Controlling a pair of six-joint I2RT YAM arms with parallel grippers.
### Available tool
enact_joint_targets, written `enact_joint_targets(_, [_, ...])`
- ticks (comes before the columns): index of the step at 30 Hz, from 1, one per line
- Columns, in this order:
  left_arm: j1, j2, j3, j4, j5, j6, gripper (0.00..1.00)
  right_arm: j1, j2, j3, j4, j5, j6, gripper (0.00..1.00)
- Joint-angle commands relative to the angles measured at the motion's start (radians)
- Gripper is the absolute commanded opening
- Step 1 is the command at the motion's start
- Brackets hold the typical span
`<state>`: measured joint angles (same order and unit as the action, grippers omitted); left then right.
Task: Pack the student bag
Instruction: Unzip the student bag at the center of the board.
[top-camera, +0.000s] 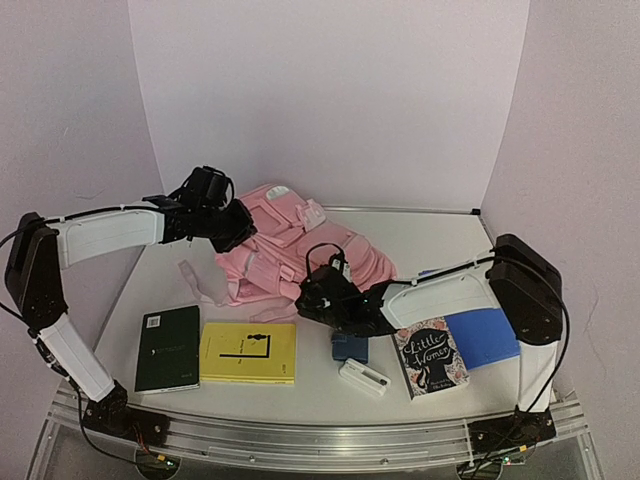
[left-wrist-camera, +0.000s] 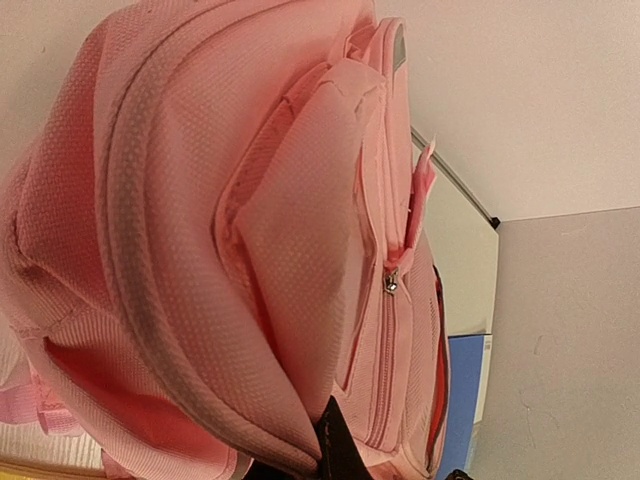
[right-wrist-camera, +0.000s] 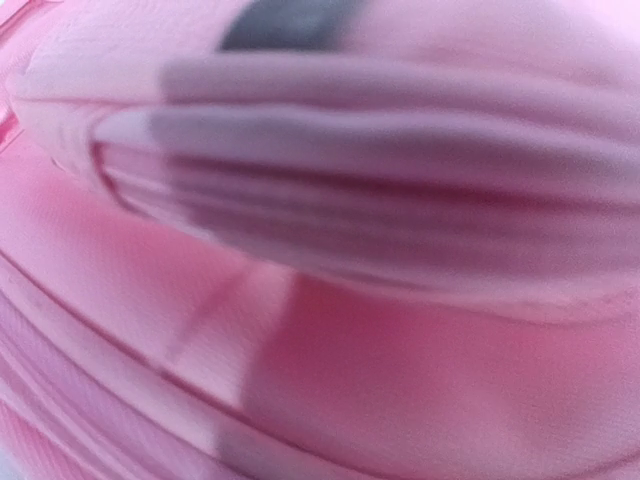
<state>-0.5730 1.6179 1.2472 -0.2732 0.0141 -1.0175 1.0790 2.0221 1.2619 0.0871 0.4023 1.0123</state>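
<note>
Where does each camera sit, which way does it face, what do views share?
Top external: above and behind the bases, looking down at the table; both arms, left hand and right hand at the student bag.
Left wrist: close on the bag's zip pockets; one dark fingertip at bottom.
Right wrist: against blurred pink fabric; no fingers show.
Shared: all see the bag.

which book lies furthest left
The dark green book, at the row's left end; the yellow book lies beside it, and the Little Women book and blue book lie far right.
</note>
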Motion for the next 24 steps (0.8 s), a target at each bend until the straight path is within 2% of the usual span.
enact_joint_targets(1, [0.028, -0.11, 0.021, 0.06, -0.036, 0.048, 0.0, -0.014, -0.084, -0.069, -0.032, 0.028, 0.035, 0.0])
enact_joint_targets(15, [0.08, -0.1, 0.069, 0.018, -0.039, 0.109, 0.0, -0.017, -0.198, -0.238, -0.026, -0.027, 0.071, 0.0])
enact_joint_targets(24, [0.162, -0.065, 0.077, -0.02, 0.019, 0.209, 0.0, -0.019, -0.223, -0.298, 0.027, -0.077, 0.046, 0.0])
